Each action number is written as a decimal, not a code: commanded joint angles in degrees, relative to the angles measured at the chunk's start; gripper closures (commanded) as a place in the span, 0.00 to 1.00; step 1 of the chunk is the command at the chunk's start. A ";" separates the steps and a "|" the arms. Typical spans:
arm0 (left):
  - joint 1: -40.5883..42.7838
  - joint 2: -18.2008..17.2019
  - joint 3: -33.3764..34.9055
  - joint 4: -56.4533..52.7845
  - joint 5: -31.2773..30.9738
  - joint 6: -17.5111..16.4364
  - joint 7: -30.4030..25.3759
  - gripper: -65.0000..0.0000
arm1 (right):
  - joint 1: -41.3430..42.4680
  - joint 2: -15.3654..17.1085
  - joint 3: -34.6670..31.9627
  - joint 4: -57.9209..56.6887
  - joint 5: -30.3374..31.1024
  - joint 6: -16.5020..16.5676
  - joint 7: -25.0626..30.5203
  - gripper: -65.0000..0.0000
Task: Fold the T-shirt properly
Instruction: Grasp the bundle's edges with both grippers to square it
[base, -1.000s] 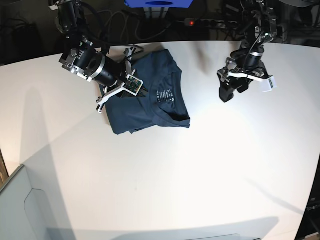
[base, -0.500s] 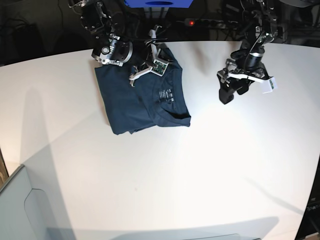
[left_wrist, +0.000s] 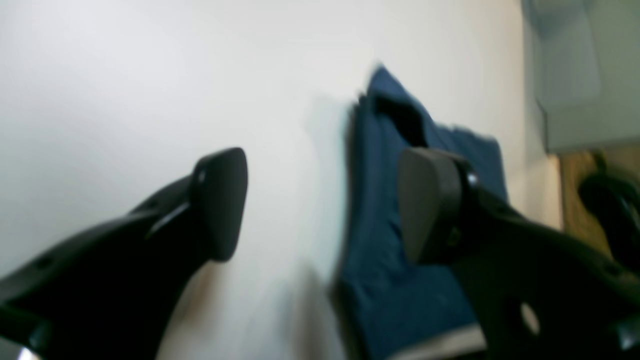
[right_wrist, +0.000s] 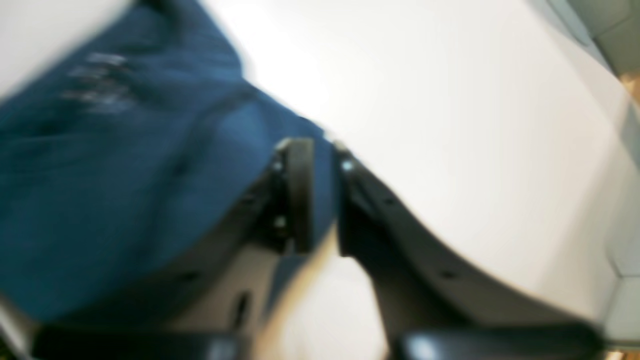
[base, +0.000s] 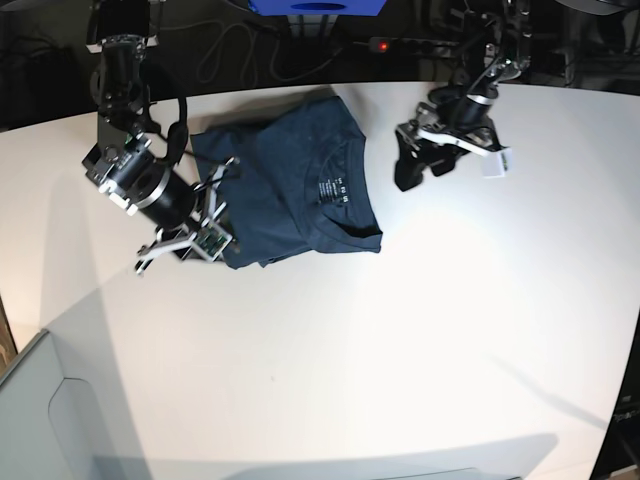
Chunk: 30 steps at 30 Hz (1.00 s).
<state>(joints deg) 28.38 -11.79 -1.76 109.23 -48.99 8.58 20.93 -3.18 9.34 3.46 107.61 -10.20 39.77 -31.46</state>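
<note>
The T-shirt (base: 290, 190) lay on the far left-of-centre part of the white table (base: 400, 350), already gathered into a compact, roughly rectangular packet with the collar and its small white neck label (base: 331, 190) facing up. I judged the folding largely done. What seemed left was tidying: the near edge looked a little uneven, with layers peeking out at the near-left corner, and my grippers were already clear of the cloth. My right gripper (right_wrist: 322, 190) hung above that near-left corner, its fingers drawn close with only a narrow slot between them. Blue fabric showed in that slot, but I was not pinching the cloth, merely hovering over it. My left gripper (left_wrist: 320, 210) hung over bare table just to the right of the shirt, fingers spread wide and holding nothing. The only container was a grey bin (base: 25, 400) at the near-left corner, well apart from the shirt. Too little of its inside showed for me to say what it held.
</note>
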 joint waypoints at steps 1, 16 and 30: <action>-0.29 -0.21 1.10 1.32 -0.63 -0.45 -1.19 0.31 | 1.64 0.37 0.89 0.30 0.83 0.23 0.39 0.72; -10.23 1.29 14.37 -8.88 -0.55 -0.36 -0.84 0.31 | 14.65 0.37 -1.05 -13.50 0.83 0.23 -0.23 0.46; -13.57 1.37 16.75 -15.38 -0.46 -0.36 -1.19 0.51 | 18.35 0.81 -9.05 -25.37 0.75 0.23 0.03 0.46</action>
<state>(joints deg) 14.85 -10.46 14.96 93.08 -48.88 8.80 20.18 13.93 10.04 -5.87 81.32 -10.28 39.81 -32.58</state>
